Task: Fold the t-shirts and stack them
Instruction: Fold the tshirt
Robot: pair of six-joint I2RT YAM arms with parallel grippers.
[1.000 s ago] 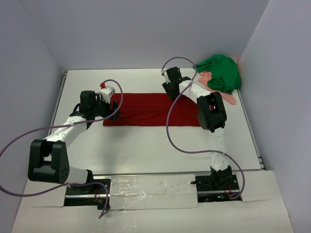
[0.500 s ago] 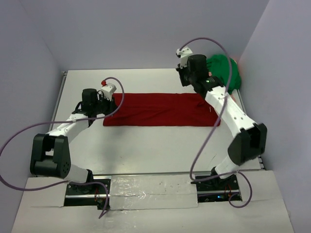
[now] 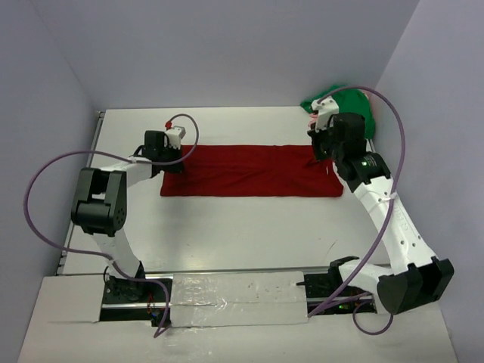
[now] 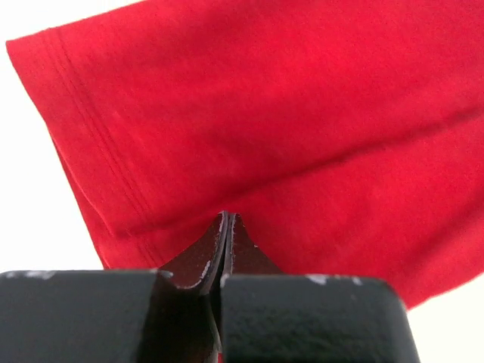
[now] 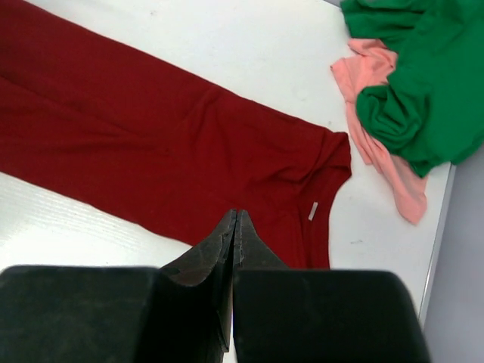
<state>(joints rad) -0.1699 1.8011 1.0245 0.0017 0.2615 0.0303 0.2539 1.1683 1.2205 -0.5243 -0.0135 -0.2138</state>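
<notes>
The top view looks down from above and behind the near edge, taking in the whole bench (image 3: 227, 227). The left wrist camera sits very close over the hem end of the dark red t-shirt (image 4: 318, 113). The right wrist camera, farther off, faces its collar end toward the far right corner, and all three views share that shirt.

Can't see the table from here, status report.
Left gripper shut, hem end; right gripper shut, collar end. Red t-shirt flat, narrow strip. Green t-shirt, pink cloth heaped aside, nothing blocking.

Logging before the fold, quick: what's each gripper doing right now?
Left gripper: shut, at the hem of the dark red t-shirt; pinch cannot be told.
Right gripper: shut over its collar end; grip unclear.
</notes>
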